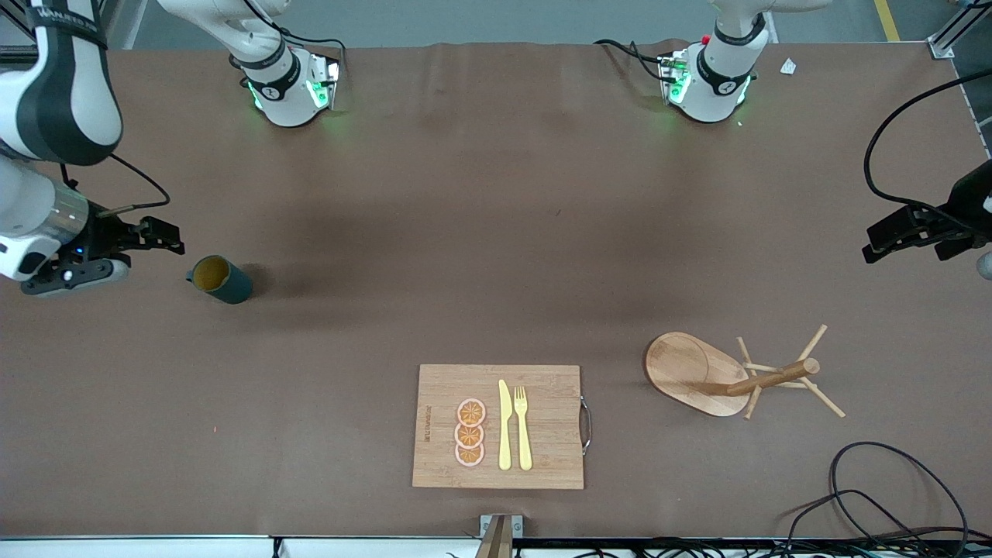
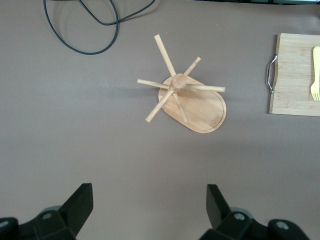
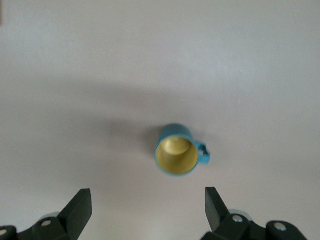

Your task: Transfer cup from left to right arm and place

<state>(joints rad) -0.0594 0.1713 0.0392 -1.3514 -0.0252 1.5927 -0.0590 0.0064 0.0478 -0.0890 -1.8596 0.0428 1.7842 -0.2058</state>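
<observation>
The dark teal cup [image 1: 221,280] stands upright on the brown table toward the right arm's end, its yellow-brown inside showing. In the right wrist view the cup [image 3: 176,150] sits apart from the fingers, its loop handle out to one side. My right gripper [image 1: 172,237] is open and empty over the table just beside the cup; in its own view the gripper [image 3: 147,202] has bare table between the fingers. My left gripper [image 1: 880,246] is open and empty over the left arm's end of the table; its own view shows the gripper [image 2: 150,200] holding nothing.
A wooden peg rack [image 1: 697,372] stands toward the left arm's end, also in the left wrist view [image 2: 192,100]. A cutting board [image 1: 542,457] with knife, fork and orange slices lies near the front camera. Black cables [image 1: 876,496] lie by the rack.
</observation>
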